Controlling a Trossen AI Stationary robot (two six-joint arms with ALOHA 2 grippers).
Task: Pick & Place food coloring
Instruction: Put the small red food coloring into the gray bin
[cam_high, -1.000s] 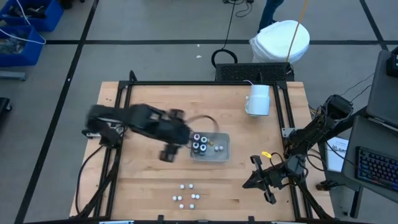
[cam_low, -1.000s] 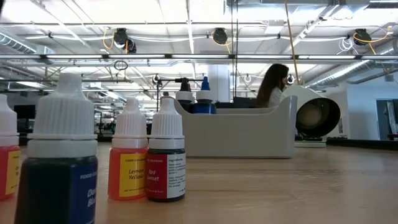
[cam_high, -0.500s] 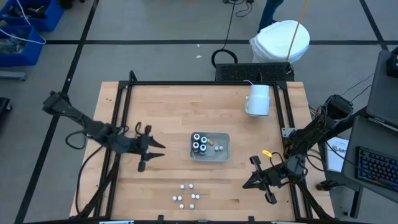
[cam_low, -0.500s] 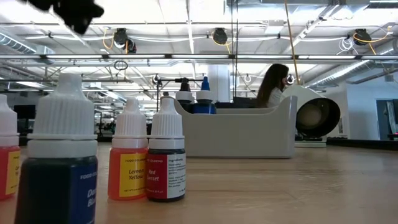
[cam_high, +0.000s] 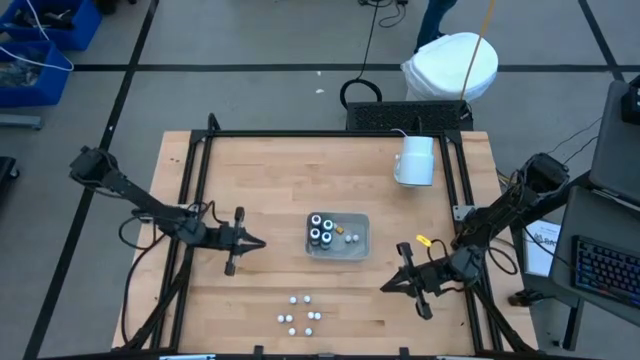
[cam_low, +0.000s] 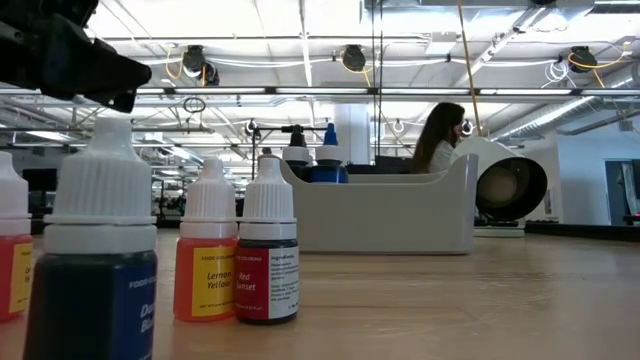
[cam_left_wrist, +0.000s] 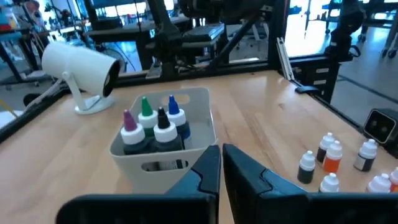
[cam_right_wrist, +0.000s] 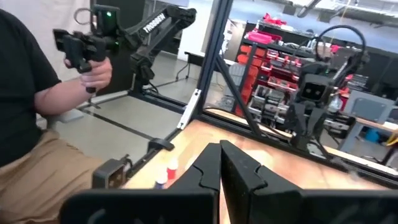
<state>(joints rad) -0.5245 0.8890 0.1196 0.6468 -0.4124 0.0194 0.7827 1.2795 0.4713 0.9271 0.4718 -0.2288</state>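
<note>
Several tiny white-capped dropper bottles (cam_high: 301, 315) stand upright on the wood near the table's near edge; the low view shows a blue one (cam_low: 100, 260), a yellow one (cam_low: 208, 250) and a red one (cam_low: 268, 250) close up. Dark pots (cam_high: 320, 228) stand in the clear tray (cam_high: 355, 248) at mid-table; in the left wrist view (cam_left_wrist: 152, 127) they have coloured tips. My left gripper (cam_high: 262, 243) is shut and empty, left of the tray, pointing at it (cam_left_wrist: 219, 163). My right gripper (cam_high: 383, 287) is shut and empty, right of the dropper bottles (cam_right_wrist: 219, 158).
A large white lamp stands at the far right of the table, also in the left wrist view (cam_left_wrist: 81, 68). A black frame (cam_high: 200, 180) borders the table. A person (cam_right_wrist: 37, 112) holding a hand controller sits beyond the table's near edge.
My left gripper has drawn back from beside the tray toward the table's left edge, its arm swinging out past the left frame, and has then held still. My right gripper has moved a little toward the table's left, nearer the dropper bottles. The bottles and tray have stayed put.
</note>
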